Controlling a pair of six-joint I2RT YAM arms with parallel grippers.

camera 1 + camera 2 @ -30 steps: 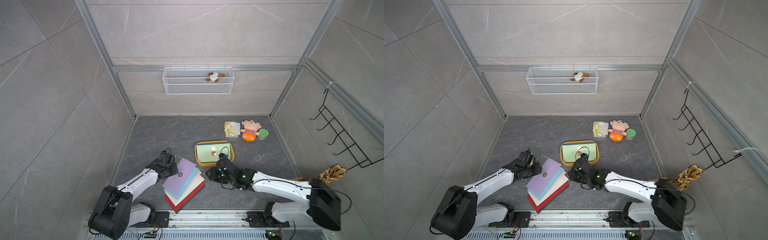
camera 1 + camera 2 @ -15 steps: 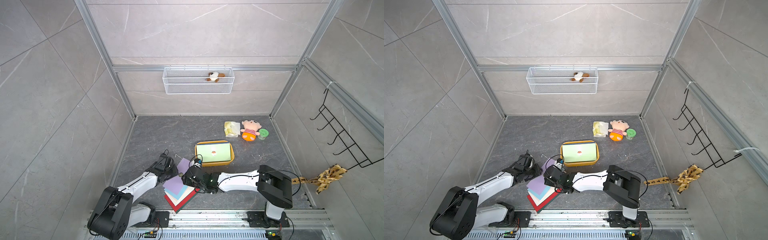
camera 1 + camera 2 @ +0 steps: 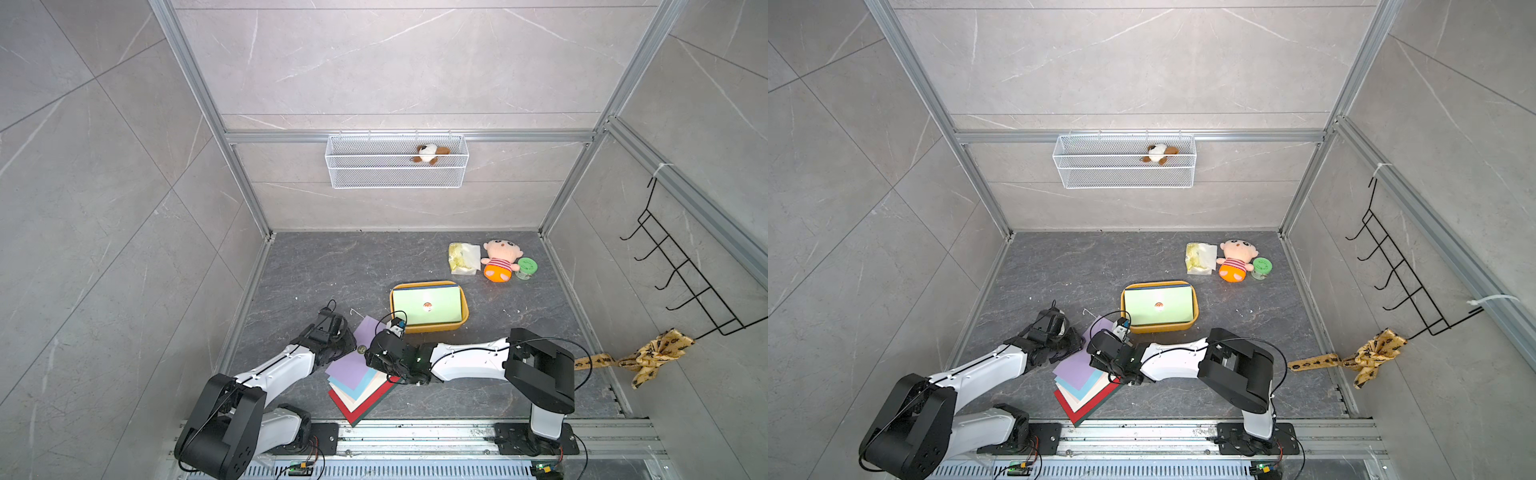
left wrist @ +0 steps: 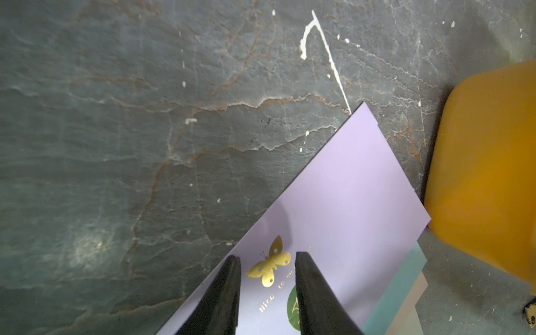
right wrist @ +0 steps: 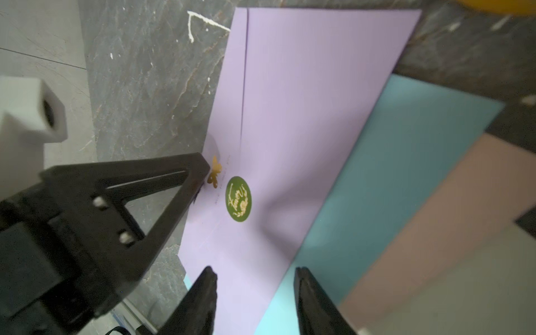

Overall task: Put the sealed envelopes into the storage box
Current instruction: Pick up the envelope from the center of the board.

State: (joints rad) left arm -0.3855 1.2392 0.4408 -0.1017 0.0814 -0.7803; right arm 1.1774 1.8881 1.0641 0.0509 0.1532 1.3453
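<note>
Now, the left gripper [image 4: 267,256], jaws apart, rests on the lilac envelope [image 5: 304,101]; the right gripper [image 5: 255,269], also apart and empty, should pinch only that top sheet for the storage box [image 3: 432,328].

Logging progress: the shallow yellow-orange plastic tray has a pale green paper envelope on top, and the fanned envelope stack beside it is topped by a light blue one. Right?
Not quite: in the right wrist view a lilac paper envelope tops the fanned envelope stack; the light blue envelope lies under it. The rest is right.
</note>
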